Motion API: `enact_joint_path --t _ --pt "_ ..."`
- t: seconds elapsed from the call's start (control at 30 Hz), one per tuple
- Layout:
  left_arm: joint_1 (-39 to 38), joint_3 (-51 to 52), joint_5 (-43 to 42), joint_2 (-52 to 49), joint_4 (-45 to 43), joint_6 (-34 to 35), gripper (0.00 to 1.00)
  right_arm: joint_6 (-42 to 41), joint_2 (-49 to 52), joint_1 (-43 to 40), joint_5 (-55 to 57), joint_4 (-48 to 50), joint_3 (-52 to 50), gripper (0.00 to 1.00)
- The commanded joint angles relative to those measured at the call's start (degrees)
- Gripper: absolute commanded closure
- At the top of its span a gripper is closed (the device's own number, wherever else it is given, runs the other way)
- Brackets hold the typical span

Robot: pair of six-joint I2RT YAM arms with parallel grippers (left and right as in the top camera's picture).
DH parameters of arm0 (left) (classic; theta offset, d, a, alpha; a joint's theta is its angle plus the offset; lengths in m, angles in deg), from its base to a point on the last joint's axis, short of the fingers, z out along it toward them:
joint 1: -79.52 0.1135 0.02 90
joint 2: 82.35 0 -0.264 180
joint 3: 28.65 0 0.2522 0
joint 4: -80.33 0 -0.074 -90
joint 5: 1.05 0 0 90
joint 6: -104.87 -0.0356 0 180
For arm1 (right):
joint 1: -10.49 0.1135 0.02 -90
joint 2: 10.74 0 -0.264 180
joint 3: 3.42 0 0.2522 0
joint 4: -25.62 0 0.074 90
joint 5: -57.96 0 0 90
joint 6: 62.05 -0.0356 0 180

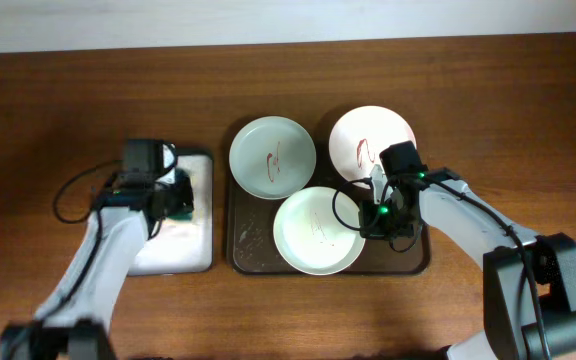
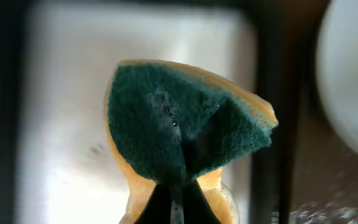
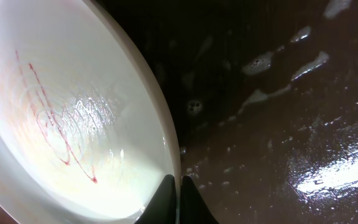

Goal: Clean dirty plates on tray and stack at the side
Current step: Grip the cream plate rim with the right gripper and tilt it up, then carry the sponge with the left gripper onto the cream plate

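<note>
Currently three smeared plates on brown tray, right tool pinching front plate, left tool clamping sponge

counter: wood grain, matt. tray: dark brown, glossy, wet film with foam flecks. plates: smooth, glossy; front plate wet-shiny. sponge: rough green scouring fibre on yellow foam. small tray: smooth white inside, dull sheen.

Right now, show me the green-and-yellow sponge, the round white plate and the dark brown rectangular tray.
green-and-yellow sponge (image 2: 179, 112), left wrist view, green scouring face.
round white plate (image 1: 351, 128), overhead view, bare inner surface.
dark brown rectangular tray (image 1: 251, 245), overhead view, bare front-left floor.
</note>
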Motion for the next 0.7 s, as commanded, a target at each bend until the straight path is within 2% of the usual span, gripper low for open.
enact_joint_path --t 0.0,0.23,0.67 --pt "0.1 -0.8 5.6 8.4 -2.3 -0.2 1.0 -0.2 0.5 0.6 -0.1 0.2 0.9 0.96" --pt "0.1 -0.8 5.6 14.4 -2.8 -0.1 1.0 -0.2 0.5 0.6 -0.1 0.2 0.9 0.96" --pt "0.1 -0.2 6.0 15.2 -1.8 -0.5 1.0 -0.2 0.5 0.6 -0.1 0.2 0.9 0.96"
